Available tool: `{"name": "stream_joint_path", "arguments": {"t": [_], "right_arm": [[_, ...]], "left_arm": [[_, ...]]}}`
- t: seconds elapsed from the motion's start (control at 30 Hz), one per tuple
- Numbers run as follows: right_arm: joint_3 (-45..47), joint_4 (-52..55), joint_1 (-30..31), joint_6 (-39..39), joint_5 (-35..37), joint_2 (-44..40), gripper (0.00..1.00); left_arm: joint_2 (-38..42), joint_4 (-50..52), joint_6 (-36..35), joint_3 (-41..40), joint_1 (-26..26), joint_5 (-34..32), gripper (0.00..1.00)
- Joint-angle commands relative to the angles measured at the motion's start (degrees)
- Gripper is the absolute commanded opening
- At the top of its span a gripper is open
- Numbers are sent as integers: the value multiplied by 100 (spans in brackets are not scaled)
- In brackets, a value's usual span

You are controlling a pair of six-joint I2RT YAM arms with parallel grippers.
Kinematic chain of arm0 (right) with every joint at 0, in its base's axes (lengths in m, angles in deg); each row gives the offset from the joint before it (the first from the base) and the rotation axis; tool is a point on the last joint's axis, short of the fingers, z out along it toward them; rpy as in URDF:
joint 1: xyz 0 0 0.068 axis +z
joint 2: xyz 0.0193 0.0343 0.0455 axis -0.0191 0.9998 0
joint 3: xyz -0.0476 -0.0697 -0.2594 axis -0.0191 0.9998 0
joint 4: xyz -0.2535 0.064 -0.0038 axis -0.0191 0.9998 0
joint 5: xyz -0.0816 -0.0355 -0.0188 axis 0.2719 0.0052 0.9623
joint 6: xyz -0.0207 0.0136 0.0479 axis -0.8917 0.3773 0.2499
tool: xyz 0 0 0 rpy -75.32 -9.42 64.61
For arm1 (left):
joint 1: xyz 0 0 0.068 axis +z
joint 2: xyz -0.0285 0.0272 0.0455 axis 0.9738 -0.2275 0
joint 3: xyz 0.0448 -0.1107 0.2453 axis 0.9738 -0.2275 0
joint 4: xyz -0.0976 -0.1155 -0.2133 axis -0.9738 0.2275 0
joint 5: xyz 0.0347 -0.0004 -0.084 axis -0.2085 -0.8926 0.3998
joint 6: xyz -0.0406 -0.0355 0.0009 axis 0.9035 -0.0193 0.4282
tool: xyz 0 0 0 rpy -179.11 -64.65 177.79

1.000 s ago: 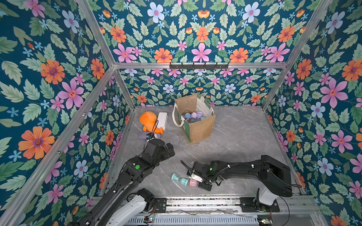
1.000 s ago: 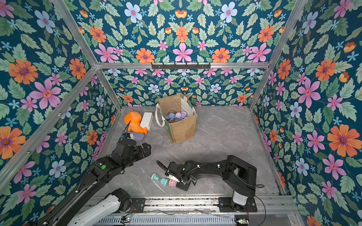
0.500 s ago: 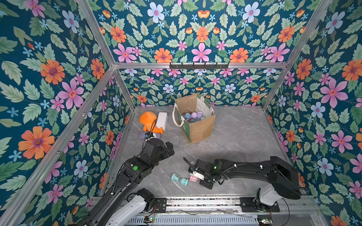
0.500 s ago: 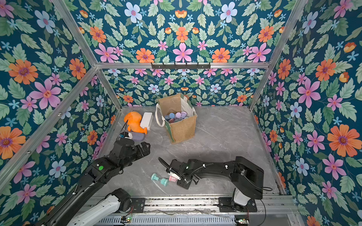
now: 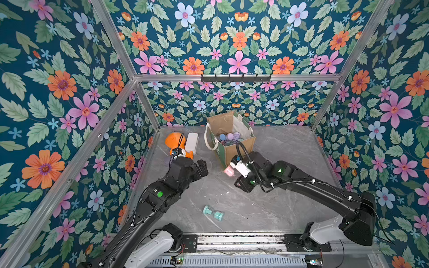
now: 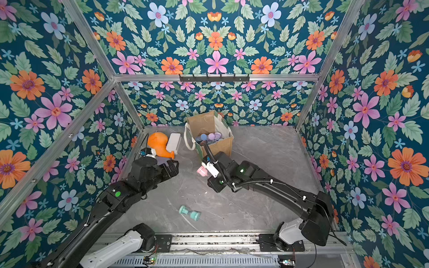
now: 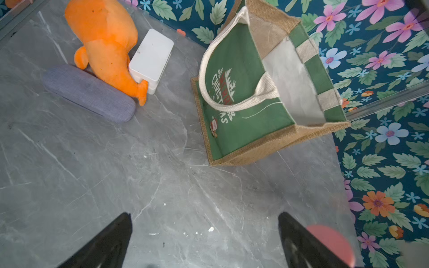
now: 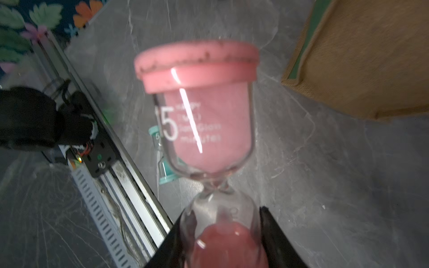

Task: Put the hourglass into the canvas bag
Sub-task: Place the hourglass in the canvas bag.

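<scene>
Holding the hourglass [image 8: 204,130] in my right pincer [image 8: 221,222], I have it clear of the surface [image 5: 267,204], just in front of the near corner of the bag [image 5: 220,123] and not yet over its mouth. My jaws are drawn in close on the bulb nearer my wrist, one finger on each side. The far bulb, packed with pink sand under a pink cap, sticks out free beyond them.

My left pincer [image 7: 204,215] is spread wide with nothing in it, hanging above bare surface near the bag. A teal hourglass [image 5: 213,213] lies on its side close to the front rail, well apart from both pincers.

I judge this thing light but brittle. The body is clear glass, smooth and likely slippery under hard fingers, and the narrow waist looks like its weakest place. Squeezing harder to stop a slip could crack the bulb, so I would hold only firmly enough. The round bulb may also roll between the jaws, and the sand loading the free end would tend to tip it. The caps look like the safer place for a grip, being duller and probably tougher than the glass.

The bag stands upright and open, its walls soft enough to give if I bump them, so I would release low inside.
</scene>
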Motion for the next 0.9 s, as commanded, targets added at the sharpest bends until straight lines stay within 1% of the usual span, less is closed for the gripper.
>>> {"name": "stream_joint_path", "arguments": {"t": [0.0, 0.2, 0.23, 0.4, 0.5, 0.57, 0.73, 0.87], "right_arm": [[-649, 135, -318, 273, -159, 228, 32], [-2117, 124, -1052, 317, -14, 1162, 32], [-2344, 82, -1161, 315, -13, 1491, 32], [-3321, -78, -1471, 169, 121, 2291, 31], [-4066, 115, -1667, 189, 86, 2951, 31], [-4577, 294, -1740, 188, 133, 3379, 31], [-5487, 592, -1804, 168, 189, 4308, 31], [-5827, 780, -1809, 172, 268, 4800, 31]], "left_arm": [[-174, -432, -285, 137, 9, -77, 100], [-617, -1099, -551, 257, 11, -141, 100], [-702, -1224, -568, 260, 11, -144, 100], [-1122, -1820, -707, 251, 33, -156, 100], [-1391, -2068, -760, 275, 72, -180, 100], [-1567, -2114, -765, 341, 90, -173, 100], [-1815, -2247, -759, 369, 142, -268, 100], [-1856, -2290, -675, 278, 176, -407, 100]]}}
